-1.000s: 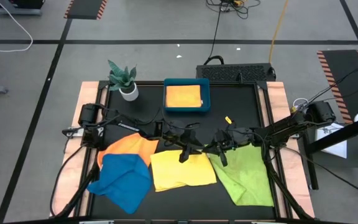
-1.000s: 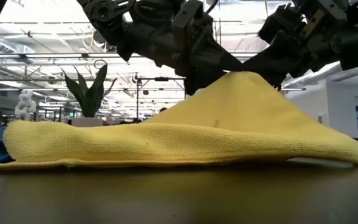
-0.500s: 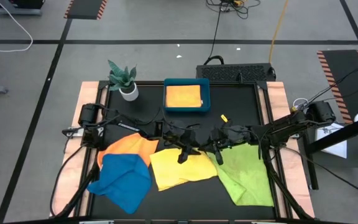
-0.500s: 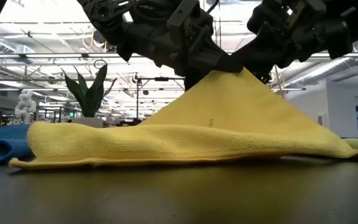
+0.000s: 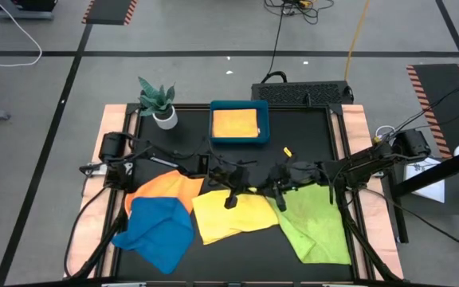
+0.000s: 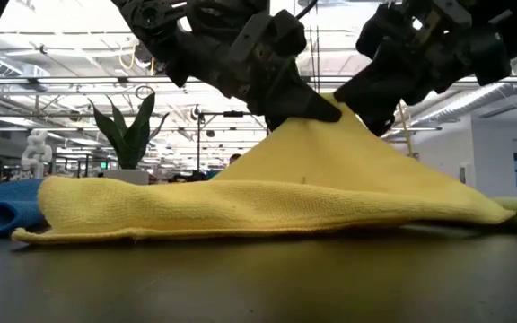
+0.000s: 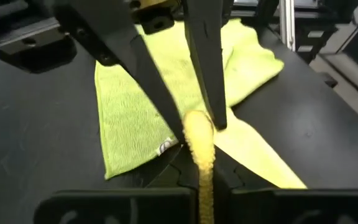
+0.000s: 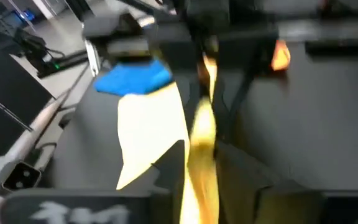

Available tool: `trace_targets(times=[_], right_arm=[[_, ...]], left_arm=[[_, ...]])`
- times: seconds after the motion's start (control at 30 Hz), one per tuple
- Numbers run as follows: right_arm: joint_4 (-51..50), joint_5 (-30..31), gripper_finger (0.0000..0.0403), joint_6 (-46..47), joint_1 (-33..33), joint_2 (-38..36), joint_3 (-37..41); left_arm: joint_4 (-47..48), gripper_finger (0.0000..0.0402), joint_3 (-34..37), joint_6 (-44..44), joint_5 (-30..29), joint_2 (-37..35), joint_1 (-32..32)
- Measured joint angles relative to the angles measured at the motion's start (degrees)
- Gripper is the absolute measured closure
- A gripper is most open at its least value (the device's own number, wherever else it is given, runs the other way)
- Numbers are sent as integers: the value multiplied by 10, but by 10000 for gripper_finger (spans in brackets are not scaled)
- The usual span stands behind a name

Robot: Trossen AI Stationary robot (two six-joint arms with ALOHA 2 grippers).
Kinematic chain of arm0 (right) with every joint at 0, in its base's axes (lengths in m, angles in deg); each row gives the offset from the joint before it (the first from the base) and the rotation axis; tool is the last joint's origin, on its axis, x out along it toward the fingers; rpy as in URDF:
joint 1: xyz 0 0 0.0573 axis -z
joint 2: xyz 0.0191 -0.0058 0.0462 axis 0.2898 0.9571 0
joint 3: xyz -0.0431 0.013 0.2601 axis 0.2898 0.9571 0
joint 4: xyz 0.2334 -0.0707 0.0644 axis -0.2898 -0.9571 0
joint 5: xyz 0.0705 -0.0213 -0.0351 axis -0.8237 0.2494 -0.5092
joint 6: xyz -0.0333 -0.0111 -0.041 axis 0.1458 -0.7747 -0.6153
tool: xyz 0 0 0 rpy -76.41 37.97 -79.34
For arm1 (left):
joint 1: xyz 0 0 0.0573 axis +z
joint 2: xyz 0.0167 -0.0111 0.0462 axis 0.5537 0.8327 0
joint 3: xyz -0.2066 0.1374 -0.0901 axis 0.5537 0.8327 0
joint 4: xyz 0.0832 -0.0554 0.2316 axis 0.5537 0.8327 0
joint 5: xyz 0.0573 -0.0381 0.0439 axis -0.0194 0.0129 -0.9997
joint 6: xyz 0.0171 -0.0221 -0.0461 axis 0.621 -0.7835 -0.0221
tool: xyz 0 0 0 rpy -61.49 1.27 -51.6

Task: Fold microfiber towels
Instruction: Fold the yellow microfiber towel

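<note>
Tray (image 5: pixel 239 137) holds an orange towel (image 5: pixel 236 123); left fingers (image 7: pixel 201 118) pinch the yellow towel (image 5: pixel 228 218), right fingers' state unclear.

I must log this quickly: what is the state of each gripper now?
Left gripper: closed, pinching the yellow towel.
Right gripper: at the same towel; open or closed cannot be told.

At the far edge of my black table (image 5: pixel 309 135) a teal-blue tray (image 5: pixel 240 123) sits at the middle, with a small potted plant (image 5: pixel 159 102) just to its left, on the far left corner.
</note>
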Motion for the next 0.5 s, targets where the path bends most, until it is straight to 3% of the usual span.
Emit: trace_targets(times=[0.27,0.5], right_arm=[[26,0,215,52,-21,6,43],[45,4,190,111,-39,31,82]], left_arm=[[27,398,-1,26,-41,-39,0],[48,397,1,46,-63,-65,2]])
